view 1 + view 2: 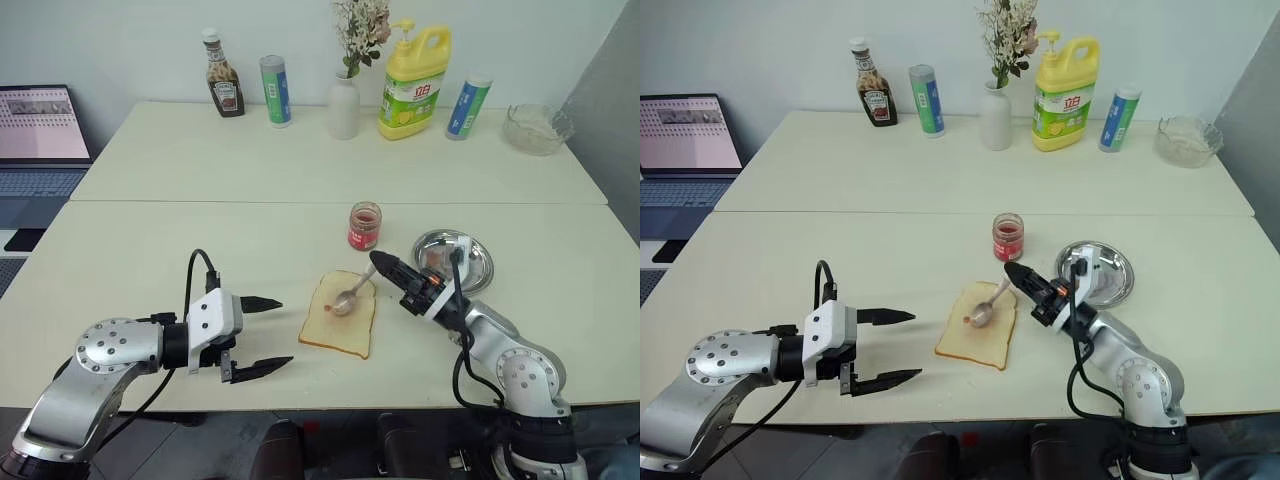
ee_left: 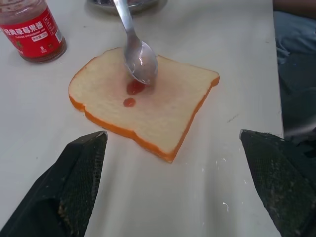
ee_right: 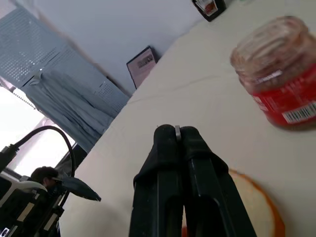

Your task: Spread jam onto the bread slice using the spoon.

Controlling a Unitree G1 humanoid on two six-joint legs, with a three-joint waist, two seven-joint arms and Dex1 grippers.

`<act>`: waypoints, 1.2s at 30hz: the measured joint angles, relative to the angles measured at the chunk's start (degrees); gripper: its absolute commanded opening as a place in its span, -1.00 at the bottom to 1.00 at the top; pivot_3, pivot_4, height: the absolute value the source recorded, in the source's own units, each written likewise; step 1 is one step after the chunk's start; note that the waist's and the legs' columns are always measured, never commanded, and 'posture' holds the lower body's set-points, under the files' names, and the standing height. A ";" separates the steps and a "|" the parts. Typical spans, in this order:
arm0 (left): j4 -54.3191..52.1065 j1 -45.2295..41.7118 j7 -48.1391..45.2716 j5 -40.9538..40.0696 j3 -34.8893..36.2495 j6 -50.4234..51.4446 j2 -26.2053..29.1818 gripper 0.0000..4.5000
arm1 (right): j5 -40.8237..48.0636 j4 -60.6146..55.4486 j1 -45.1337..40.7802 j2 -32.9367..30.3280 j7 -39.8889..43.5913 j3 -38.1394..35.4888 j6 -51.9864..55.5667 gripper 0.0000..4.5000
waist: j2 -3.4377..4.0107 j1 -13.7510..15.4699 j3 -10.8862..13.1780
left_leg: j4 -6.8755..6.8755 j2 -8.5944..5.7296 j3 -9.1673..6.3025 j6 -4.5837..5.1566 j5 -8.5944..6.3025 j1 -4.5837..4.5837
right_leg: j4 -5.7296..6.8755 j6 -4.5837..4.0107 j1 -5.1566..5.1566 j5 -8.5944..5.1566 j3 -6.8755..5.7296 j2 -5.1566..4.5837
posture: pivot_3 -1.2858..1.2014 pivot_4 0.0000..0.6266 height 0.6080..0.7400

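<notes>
Pinching the spoon (image 1: 349, 297) handle in closed right gripper (image 1: 378, 262), bowl resting on the bread slice (image 1: 340, 315) | jam (image 2: 134, 88) in small red spots beside the bowl | jam jar (image 1: 364, 226) just behind the bread | left gripper (image 1: 268, 335) spread wide, empty, beside the bread

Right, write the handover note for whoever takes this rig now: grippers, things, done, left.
Right gripper: shut on the small shiny silver metal spoon, bowl resting on the square tan bread slice with orange crust.
Left gripper: open, empty, beside the bread slice, apart from it.
Small clear glass jar of red jam: upright, lid off, just beyond the bread slice; round steel dish to its right.
Done: a couple of small red jam dabs near the spoon's bowl.
Left: spread the jam; most of the face is bare, and more jam is probably needed.
</notes>
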 measured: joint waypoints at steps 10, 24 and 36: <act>0.00 -1.48 -0.06 0.00 -0.51 0.64 -0.14 1.00 | 0.83 6.73 -1.93 3.88 -3.56 -1.96 0.29 -0.99 | 0.00 -0.04 -0.01 | 0.00 0.01 -0.01 0.00 0.00 0.01 | 0.01 0.00 0.01 0.00 0.00 0.03 | 0.03 -0.52 1.00; 0.46 -2.11 0.10 0.00 -0.64 0.71 -0.16 1.00 | 1.64 14.47 -7.87 11.65 -13.27 -7.34 -2.01 -0.99 | 0.01 0.02 -0.01 | -0.01 0.01 -0.01 0.00 0.00 0.00 | 0.00 -0.01 0.00 0.01 -0.01 0.03 | 0.03 -0.52 1.00; 2.16 -2.92 0.99 0.00 -0.62 0.80 -0.57 1.00 | 5.64 8.40 -4.60 4.11 -10.12 -4.19 7.59 -0.99 | 0.01 -0.02 -0.03 | -0.02 0.01 -0.01 0.00 0.00 0.01 | 0.00 -0.01 0.01 0.01 0.00 0.03 | 0.03 -0.52 1.00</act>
